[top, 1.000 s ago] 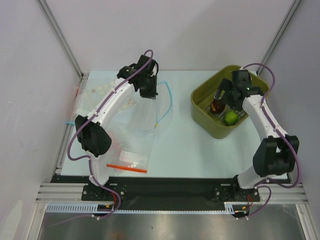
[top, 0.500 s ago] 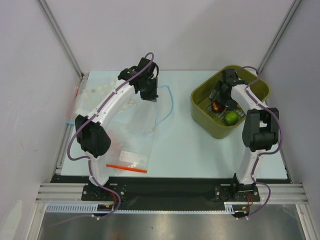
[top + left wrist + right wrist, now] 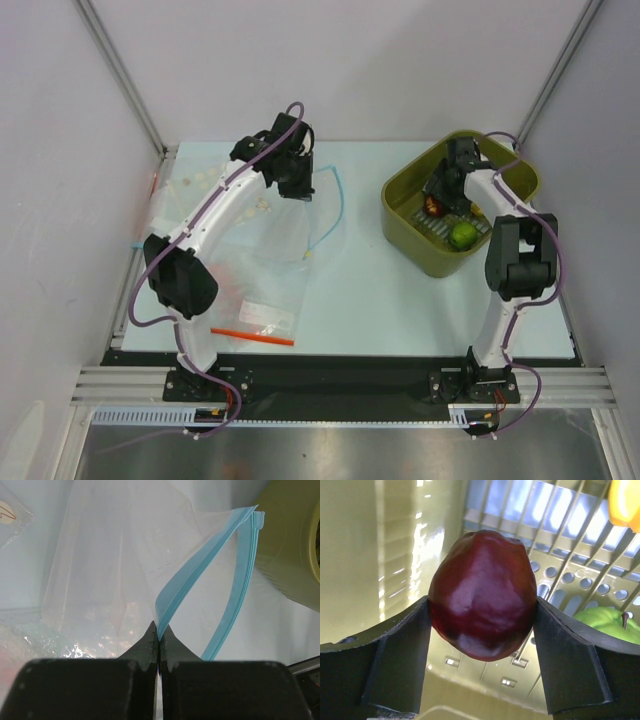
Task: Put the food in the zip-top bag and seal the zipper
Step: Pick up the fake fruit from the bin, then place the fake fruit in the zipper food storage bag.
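My left gripper (image 3: 297,188) (image 3: 159,635) is shut on the light blue zipper (image 3: 197,575) of the plain clear zip-top bag (image 3: 280,240) (image 3: 105,570), holding its mouth open above the table. My right gripper (image 3: 437,202) (image 3: 482,622) is shut on the dark red fruit (image 3: 482,592) (image 3: 434,208), held a little above the floor of the olive basket (image 3: 400,192). The green fruit (image 3: 462,236) (image 3: 602,622) lies in the basket near its front. The yellow fruit (image 3: 626,502) shows at the upper right of the right wrist view.
A clear bag with a red-orange strip (image 3: 253,336) lies at the front left. A bag with white dots (image 3: 200,182) lies at the back left. The olive basket's wall (image 3: 295,545) stands just right of the open bag.
My right arm has gone down into the basket and the gripper has closed on the dark red fruit and lifted it slightly. My left gripper has stayed shut on the zipper.
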`<move>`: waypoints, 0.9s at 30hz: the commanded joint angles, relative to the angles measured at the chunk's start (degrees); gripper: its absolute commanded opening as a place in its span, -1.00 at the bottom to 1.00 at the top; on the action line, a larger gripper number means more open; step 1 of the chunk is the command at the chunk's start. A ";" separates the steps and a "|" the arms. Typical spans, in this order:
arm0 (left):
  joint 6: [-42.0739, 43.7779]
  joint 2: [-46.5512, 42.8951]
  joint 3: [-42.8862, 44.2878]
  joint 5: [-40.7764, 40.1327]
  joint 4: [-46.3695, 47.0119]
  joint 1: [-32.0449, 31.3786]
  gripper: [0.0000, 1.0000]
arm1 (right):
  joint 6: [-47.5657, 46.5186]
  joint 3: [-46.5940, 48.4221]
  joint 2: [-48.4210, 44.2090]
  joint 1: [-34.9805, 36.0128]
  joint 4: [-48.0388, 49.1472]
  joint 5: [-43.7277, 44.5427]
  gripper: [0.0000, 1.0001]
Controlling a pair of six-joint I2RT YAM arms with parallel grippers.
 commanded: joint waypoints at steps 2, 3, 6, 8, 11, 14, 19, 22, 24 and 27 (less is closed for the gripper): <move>1.36 -3.92 -0.27 -0.21 1.10 0.03 -0.99 | -4.17 -0.78 -10.84 1.35 3.50 -3.61 -0.04; 1.44 -4.01 -0.27 -0.12 1.19 -0.06 -0.99 | -5.74 -1.14 -12.34 1.78 3.58 -4.13 -0.04; 1.44 -4.27 -0.54 0.32 1.11 0.03 -0.99 | -7.86 -3.16 -18.93 4.33 3.41 -7.56 -0.07; 1.44 -4.62 -0.89 0.50 1.11 0.03 -1.00 | -9.18 -4.91 -23.23 6.70 4.11 -10.29 -0.10; 1.53 -5.33 -1.68 1.20 1.02 0.03 -0.99 | -9.80 -9.22 -31.67 10.29 7.52 -13.10 -0.11; 1.44 -6.03 -2.56 2.43 0.84 0.03 -0.99 | -8.76 -13.09 -38.10 13.29 11.66 -17.31 -0.17; 0.13 -7.08 -2.65 6.11 -0.65 -0.06 -0.99 | -8.05 -15.64 -41.10 22.61 15.10 -19.61 -0.22; -0.92 -8.31 -3.26 7.44 -0.92 -0.06 -0.99 | -7.78 -16.08 -40.75 28.14 17.38 -19.61 -0.22; -1.37 -9.28 -3.53 8.41 -0.57 -0.06 -0.99 | -7.52 -16.87 -40.13 30.08 19.66 -19.69 -0.22; -2.16 -9.90 -3.79 9.81 -0.56 0.03 -0.99 | -7.52 -16.52 -38.12 33.42 21.34 -19.52 -0.22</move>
